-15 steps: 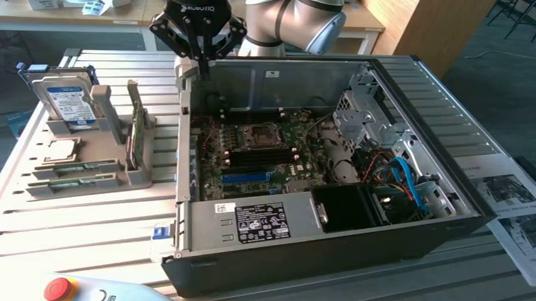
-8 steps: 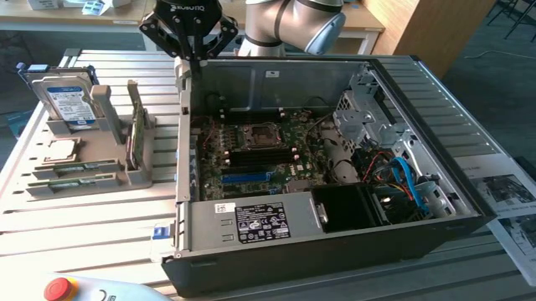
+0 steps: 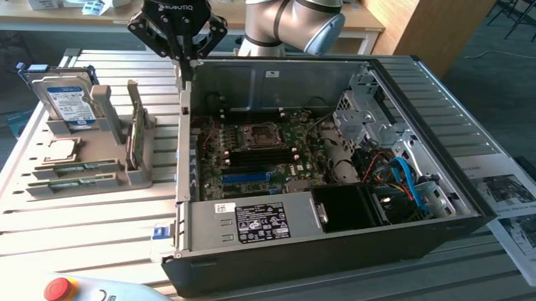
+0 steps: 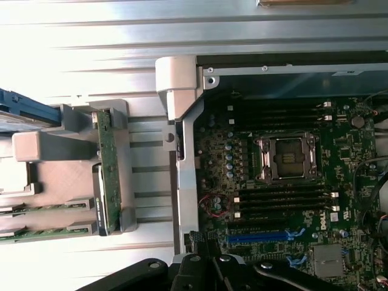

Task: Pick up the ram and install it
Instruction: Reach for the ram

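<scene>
Two matching green ram sticks stand on their long edges, side by side, in slots of the grey holder [image 3: 100, 188]; one stick [image 3: 80, 168] is farther back than the other [image 3: 80, 183]. In the wrist view they appear as one ram stick [image 4: 45, 208] and the other ram stick [image 4: 45, 233]. My gripper [image 3: 186, 63] hangs above the back corner of the open computer case [image 3: 318, 251], on the exterior view's left, well away from both sticks. Its black fingers [image 4: 209, 267] are shut with nothing between them. Inside the case lies the motherboard [image 3: 251, 157] with its square socket [image 4: 288, 159] and dark memory slots [image 4: 282, 200].
The holder also carries an upright hard drive [image 3: 69, 100], a processor chip [image 3: 60, 149] and a board standing on edge [image 3: 134, 135]. A red stop button [image 3: 60, 287] sits at the front. Papers [image 3: 511, 194] lie on the exterior view's right of the case.
</scene>
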`<action>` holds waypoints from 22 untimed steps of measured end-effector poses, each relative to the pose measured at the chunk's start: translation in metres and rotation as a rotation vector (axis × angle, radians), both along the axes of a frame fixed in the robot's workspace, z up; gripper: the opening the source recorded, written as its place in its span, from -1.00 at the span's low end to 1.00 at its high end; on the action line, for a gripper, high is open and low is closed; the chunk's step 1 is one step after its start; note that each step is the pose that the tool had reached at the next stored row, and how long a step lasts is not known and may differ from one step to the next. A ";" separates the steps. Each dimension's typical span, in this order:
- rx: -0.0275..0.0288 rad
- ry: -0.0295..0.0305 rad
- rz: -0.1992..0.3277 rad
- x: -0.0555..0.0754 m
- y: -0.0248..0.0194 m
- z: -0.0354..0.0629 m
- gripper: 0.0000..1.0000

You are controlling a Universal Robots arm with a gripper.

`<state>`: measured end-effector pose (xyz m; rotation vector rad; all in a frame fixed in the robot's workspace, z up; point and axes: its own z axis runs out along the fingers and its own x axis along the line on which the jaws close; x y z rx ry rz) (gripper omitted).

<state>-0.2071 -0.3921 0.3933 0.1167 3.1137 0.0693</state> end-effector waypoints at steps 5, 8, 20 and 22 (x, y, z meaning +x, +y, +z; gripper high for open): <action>0.0000 0.0000 0.000 -0.007 0.0003 0.0000 -0.79; 0.0001 -0.0001 0.000 -0.011 0.0005 0.0000 -0.79; 0.0001 -0.0001 0.000 -0.034 0.0016 0.0000 -0.79; 0.0000 0.0000 0.000 -0.037 0.0018 0.0000 -0.79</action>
